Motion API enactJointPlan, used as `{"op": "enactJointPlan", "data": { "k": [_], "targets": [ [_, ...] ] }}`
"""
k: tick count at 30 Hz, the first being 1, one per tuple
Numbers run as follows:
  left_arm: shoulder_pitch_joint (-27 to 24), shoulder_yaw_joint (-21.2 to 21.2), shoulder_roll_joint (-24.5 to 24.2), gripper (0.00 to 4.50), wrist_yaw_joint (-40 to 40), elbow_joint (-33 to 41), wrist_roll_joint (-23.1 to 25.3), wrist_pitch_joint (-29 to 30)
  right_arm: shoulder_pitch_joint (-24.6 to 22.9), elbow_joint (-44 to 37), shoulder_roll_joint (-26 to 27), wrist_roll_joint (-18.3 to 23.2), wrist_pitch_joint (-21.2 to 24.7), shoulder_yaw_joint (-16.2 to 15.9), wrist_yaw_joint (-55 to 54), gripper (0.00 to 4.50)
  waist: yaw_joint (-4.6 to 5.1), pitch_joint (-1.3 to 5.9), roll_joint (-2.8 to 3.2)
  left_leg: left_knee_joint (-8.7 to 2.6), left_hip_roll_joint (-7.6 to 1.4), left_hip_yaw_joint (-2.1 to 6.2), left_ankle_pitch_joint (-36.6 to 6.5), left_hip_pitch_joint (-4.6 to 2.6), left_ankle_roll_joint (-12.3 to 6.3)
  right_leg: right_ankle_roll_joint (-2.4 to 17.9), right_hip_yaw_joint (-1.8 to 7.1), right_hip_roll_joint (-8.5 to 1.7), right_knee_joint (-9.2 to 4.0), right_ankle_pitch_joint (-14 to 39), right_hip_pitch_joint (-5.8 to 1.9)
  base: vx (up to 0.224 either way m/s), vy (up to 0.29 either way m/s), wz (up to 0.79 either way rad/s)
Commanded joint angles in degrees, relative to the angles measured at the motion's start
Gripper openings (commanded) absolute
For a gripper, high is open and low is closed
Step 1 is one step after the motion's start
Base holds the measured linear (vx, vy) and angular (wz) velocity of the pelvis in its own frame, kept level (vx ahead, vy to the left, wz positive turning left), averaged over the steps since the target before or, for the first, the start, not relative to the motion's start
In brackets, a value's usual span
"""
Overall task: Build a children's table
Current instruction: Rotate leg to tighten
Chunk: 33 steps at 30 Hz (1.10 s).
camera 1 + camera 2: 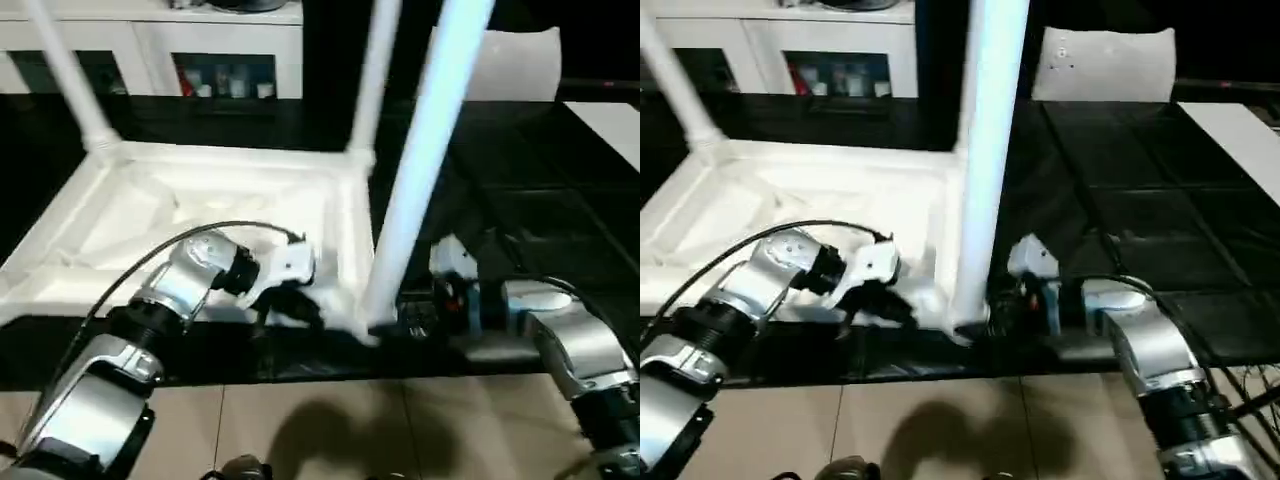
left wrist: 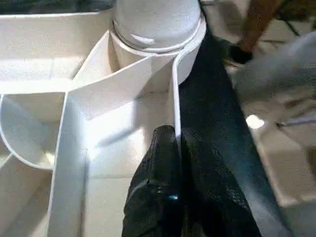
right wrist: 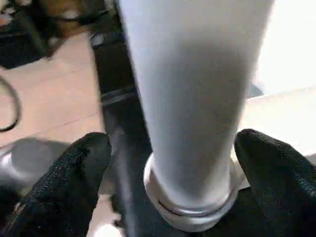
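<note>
The children's table lies upside down on a black surface, its white tabletop (image 1: 150, 215) showing ribs and a raised rim. Three white legs stand up from corner sockets: far left (image 1: 65, 70), far right (image 1: 375, 70) and near right (image 1: 425, 150). My left gripper (image 1: 285, 305) is shut on the thin rim wall (image 2: 174, 108) close to the near right socket, one black finger (image 2: 158, 168) on each side of it. My right gripper (image 3: 173, 153) is open around the base of the near right leg (image 3: 192, 98), with both fingertips (image 3: 79, 163) standing clear of the tube.
A white cabinet (image 1: 200, 60) with shelves stands behind the work. A small white panel with holes (image 1: 1105, 60) sits at the back right, and a flat white board (image 1: 1240, 130) lies at the far right. Tan floor (image 1: 940, 420) runs below the black surface's near edge.
</note>
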<state>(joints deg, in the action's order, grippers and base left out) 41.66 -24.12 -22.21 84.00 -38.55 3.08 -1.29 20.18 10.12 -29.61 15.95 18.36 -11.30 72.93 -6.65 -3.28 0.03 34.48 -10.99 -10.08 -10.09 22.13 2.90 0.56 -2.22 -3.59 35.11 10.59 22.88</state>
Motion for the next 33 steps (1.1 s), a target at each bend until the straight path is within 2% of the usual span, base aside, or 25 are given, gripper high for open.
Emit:
{"op": "enactJointPlan", "data": {
  "k": [1, 5, 7, 9, 10, 11, 14, 16, 19, 20, 21, 25, 26, 27, 28, 31, 32, 33],
  "targets": [
    [0.9, -1.7, 0.3, 0.00, 4.1, 3.3, -0.9, -2.2, 0.1, -0.5, -0.7, 0.9, -0.2, -0.8, 2.5, 4.03, 0.24, 4.01, -0.06, -4.11, -2.70, 0.28, -12.0, -1.76, -1.75, 15.0, 2.18, -4.51, -3.71, 7.8, -2.53, 0.000, 0.000, 0.00],
    [0.9, -2.3, -0.2, 0.00, 6.3, 3.8, -1.0, -2.6, 0.6, -0.7, -1.3, 2.0, 1.1, -1.9, 5.1, 3.84, 0.00, 4.11, -0.04, -4.17, -2.73, 0.36, -11.2, -1.71, -1.71, 14.6, 2.06, -4.46, -3.57, 7.6, -2.54, 0.000, 0.000, 0.00],
    [0.8, -2.7, -0.6, 0.00, 7.2, 4.4, -0.8, -2.8, 0.9, -0.8, -1.8, 2.4, 2.0, -2.8, 7.3, 3.58, 0.02, 4.12, -0.54, -4.09, -2.60, 0.28, -10.6, -1.58, -2.12, 14.7, 2.01, -4.35, -3.48, 7.0, -2.63, 0.000, 0.000, 0.00],
    [0.6, -2.8, -0.9, 0.00, 7.5, 4.8, -0.8, -2.8, 1.0, -0.7, -2.1, 2.4, 2.2, -3.2, 8.2, 3.56, -0.16, 4.11, -0.18, -4.06, -2.66, 0.29, -10.3, -1.58, -2.23, 14.5, 2.05, -4.52, -3.50, 7.5, -2.50, 0.000, 0.000, 0.00],
    [0.6, -2.8, -0.9, 0.00, 7.7, 4.9, -0.8, -2.8, 1.1, -0.6, -2.1, 2.4, 2.1, -3.2, 8.4, 3.40, -0.16, 4.15, -0.45, -4.06, -2.70, 0.29, -10.1, -1.58, -2.19, 14.4, 2.06, -4.59, -3.51, 7.6, -2.58, 0.000, 0.000, 0.00],
    [0.5, -2.8, -1.0, 0.00, 7.7, 4.9, -0.8, -2.9, 1.1, -0.5, -2.2, 2.4, 2.2, -3.2, 8.6, 3.16, -0.22, 4.10, -0.36, -4.07, -2.71, 0.30, -9.9, -1.54, -2.23, 14.4, 2.05, -4.55, -3.47, 7.6, -2.50, 0.000, 0.000, 0.00],
    [0.4, -2.8, -1.1, 0.00, 7.7, 4.6, -0.7, -3.3, 1.3, 0.0, -2.0, 2.5, 2.3, -3.1, 8.8, 3.07, -0.20, 4.09, -0.38, -4.08, -2.61, 0.29, -10.2, -1.53, -2.03, 14.1, 2.04, -4.52, -3.57, 8.4, -2.49, 0.000, 0.000, 0.00],
    [0.2, -2.8, -1.3, 0.00, 7.8, 4.8, -0.7, -3.3, 1.4, 0.1, -2.0, 2.5, 2.2, -3.2, 9.0, 2.73, -0.22, 4.10, -0.46, -4.07, -2.60, 0.30, -10.1, -1.51, -1.99, 14.0, 2.04, -4.52, -3.55, 8.6, -2.52, 0.000, 0.000, 0.00],
    [0.0, -2.7, -1.3, 0.00, 7.9, 5.1, -0.8, -3.1, 1.3, -0.1, -2.0, 2.9, 2.6, -3.2, 9.0, 2.62, -0.22, 4.13, -0.48, -4.03, -2.64, 0.26, -9.6, -1.53, -2.08, 13.9, 2.06, -4.53, -3.56, 8.6, -2.45, 0.000, 0.000, 0.00],
    [-0.1, -2.7, -1.4, 0.00, 7.7, 5.2, -0.8, -3.1, 1.2, -0.3, -1.8, 3.1, 2.9, -3.2, 9.0, 2.38, -0.23, 4.14, -0.60, -4.00, -2.62, 0.23, -9.6, -1.54, -2.20, 13.9, 2.05, -4.54, -3.53, 8.6, -2.46, 0.000, 0.000, 0.00],
    [-0.2, -2.4, -1.4, 0.00, 7.4, 5.3, -0.9, -2.8, 1.0, -0.7, -1.5, 3.2, 3.2, -3.2, 8.8, 2.31, -0.22, 4.12, -0.38, -4.02, -2.61, 0.25, -9.7, -1.52, -2.16, 13.8, 2.04, -4.53, -3.59, 8.8, -2.45, 0.000, 0.000, 0.00],
    [-0.5, -2.2, -1.4, 0.00, 6.9, 5.7, -1.0, -2.1, 0.5, -1.5, -0.8, 3.9, 4.0, -2.8, 8.0, 2.09, -0.18, 4.14, -0.41, -4.07, -2.63, 0.28, -9.9, -1.52, -1.88, 13.7, 2.04, -4.52, -3.57, 9.0, -2.48, 0.000, 0.000, 0.00],
    [-0.6, -1.8, -1.1, 0.00, 6.1, 5.9, -1.2, -1.1, 0.2, -1.9, -0.1, 4.5, 4.7, -2.3, 6.9, 2.06, -0.16, 4.14, -0.44, -4.04, -2.60, 0.26, -9.8, -1.52, -1.88, 13.8, 2.05, -4.50, -3.56, 8.8, -2.49, 0.000, 0.000, 0.00],
    [-0.6, -1.3, -0.6, 0.00, 4.6, 5.8, -1.2, 0.1, -0.3, -2.5, 0.7, 4.9, 5.3, -1.7, 5.3, 2.05, -0.15, 4.13, -0.22, -4.05, -2.56, 0.25, -9.8, -1.51, -1.85, 13.8, 2.04, -4.42, -3.57, 8.6, -2.46, 0.000, 0.000, 0.00],
    [-0.6, -0.9, -0.3, 0.00, 3.6, 5.8, -1.1, 1.0, -0.5, -2.8, 1.3, 5.1, 5.6, -1.3, 4.3, 2.05, -0.07, 4.07, -0.33, -4.07, -2.52, 0.26, -10.0, -1.47, -1.66, 13.8, 2.06, -4.44, -3.62, 8.8, -2.45, 0.000, 0.000, 0.00],
    [-0.3, 0.1, 1.2, 0.00, -1.0, 4.9, -0.2, 3.3, -1.6, -3.3, 3.9, 5.5, 6.0, 0.6, -0.7, 2.01, 0.23, 3.87, -0.41, -4.25, -2.42, 0.36, -12.0, -1.61, -0.70, 12.8, 2.10, -4.54, -4.08, 13.2, -2.25, 0.000, 0.000, 0.00],
    [-0.1, 1.3, 2.9, 0.00, -4.9, 4.3, -0.3, 6.0, -2.0, -2.5, 6.2, 3.8, 5.0, 1.6, -6.6, 2.00, 0.30, 3.88, -0.48, -4.28, -2.34, 0.42, -12.3, -1.55, -0.52, 12.5, 2.08, -4.58, -4.18, 14.0, -2.37, 0.000, 0.000, 0.00],
    [0.1, 2.4, 4.7, 0.00, -8.9, 3.9, -0.4, 8.8, -1.9, -0.7, 8.7, 1.2, 3.6, 2.3, -12.9, 2.00, 0.93, 3.74, -0.36, -4.46, -2.30, 0.49, -13.1, -1.53, 0.57, 11.9, 2.10, -4.52, -4.26, 15.6, -2.14, 0.000, 0.000, 0.00]
  ]
}}
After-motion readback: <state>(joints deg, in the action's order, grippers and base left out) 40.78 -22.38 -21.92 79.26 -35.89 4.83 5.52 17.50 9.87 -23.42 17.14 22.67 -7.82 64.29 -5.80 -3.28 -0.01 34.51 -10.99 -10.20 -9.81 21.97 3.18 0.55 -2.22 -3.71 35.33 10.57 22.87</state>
